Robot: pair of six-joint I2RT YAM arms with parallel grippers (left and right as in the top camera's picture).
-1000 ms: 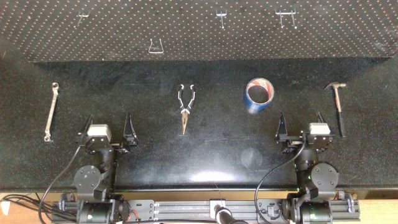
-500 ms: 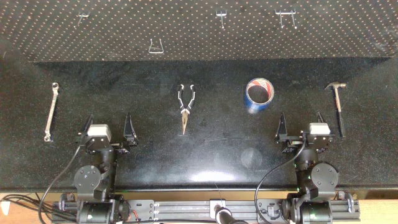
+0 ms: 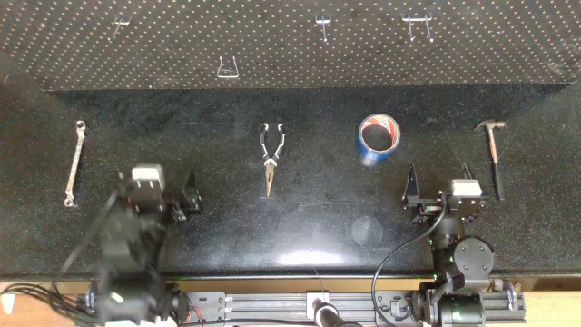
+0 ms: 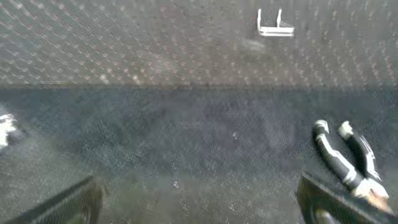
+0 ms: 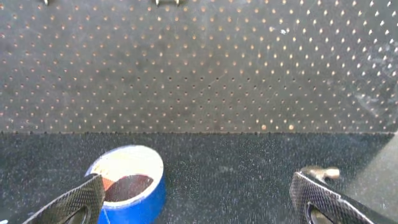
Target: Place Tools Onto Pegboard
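The pegboard is the biggest thing here. It stands straight ahead of both sets of jaws, past the far edge of the black worktop, and nothing's hanging on it yet.

The left gripper sits well above the worktop with its jaws spread wide and nothing between them. Same deal with the right gripper: wide open, empty, well above the worktop.

All four tools are lying flat on the worktop, none of them touching a finger.
- The blue tape roll is ahead of the right jaws, lined up more with their left finger than with the middle of the gap.
- The hammer is ahead and just outside the right finger of those same jaws, head toward the pegboard.
- The wrench lies off to the left of the left jaws, well outside the gap.
- The pliers are ahead and out to the right of the left jaws, handles toward the board and tip pointing back.

A small wire loop hook is on the pegboard, ahead and to the right of the left jaws. Three smaller pegs sit higher up, one roughly ahead of the left jaws and two closer to the right ones.
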